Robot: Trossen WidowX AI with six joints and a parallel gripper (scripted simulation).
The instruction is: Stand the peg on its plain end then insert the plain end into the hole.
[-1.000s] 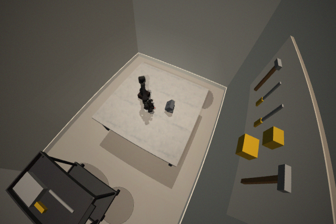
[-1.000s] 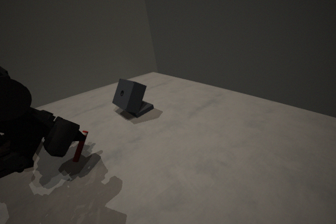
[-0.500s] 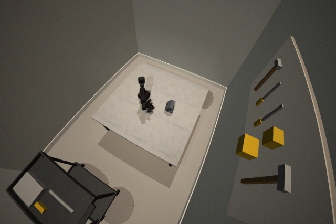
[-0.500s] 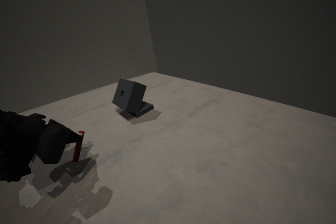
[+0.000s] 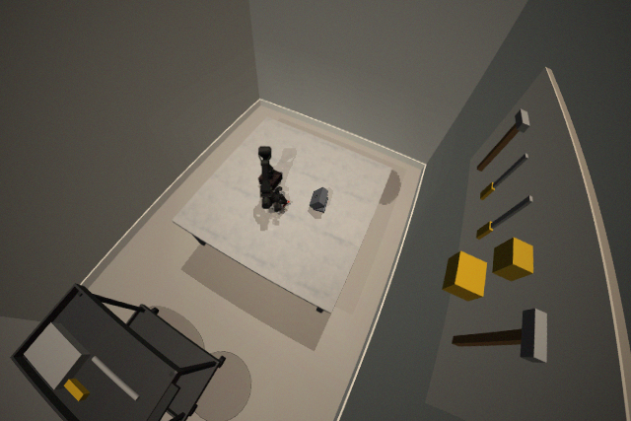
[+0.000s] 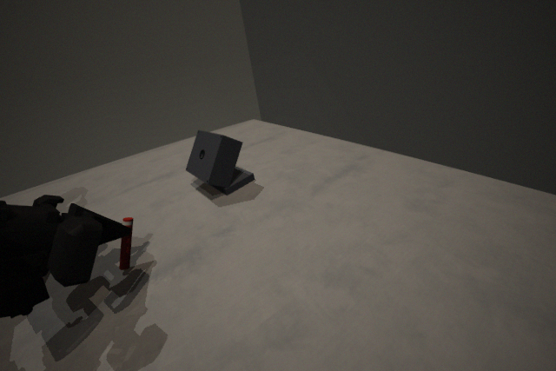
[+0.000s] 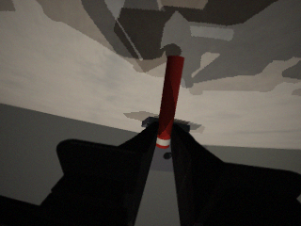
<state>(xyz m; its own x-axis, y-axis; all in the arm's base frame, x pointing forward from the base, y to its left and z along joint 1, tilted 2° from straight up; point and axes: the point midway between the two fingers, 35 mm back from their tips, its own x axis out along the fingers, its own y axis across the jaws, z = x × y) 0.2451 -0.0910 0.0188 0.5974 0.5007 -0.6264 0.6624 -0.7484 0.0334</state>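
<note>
The red peg (image 6: 125, 250) (image 7: 170, 96) is nearly upright with a slight lean, its white-banded end up and its plain end down. The plain end is at or just above the table; I cannot tell whether it touches. My gripper (image 5: 287, 202) (image 6: 129, 230) (image 7: 165, 127) is shut on the peg just below the white band, reaching in from the side. The grey sloped panel (image 5: 319, 198) (image 6: 209, 160) (image 7: 161, 166) stands on the table beyond the gripper. Its single hole (image 6: 201, 154) (image 7: 167, 155) is empty and faces toward the arm's side.
The pale table (image 5: 306, 253) (image 6: 359, 245) carries the arm and the panel, with the arm's shadows around the peg. The panel's base plate (image 6: 240, 181) sticks out behind it. A black cart (image 5: 147, 350) and a wall board with tools (image 5: 458, 365) stand away from the table.
</note>
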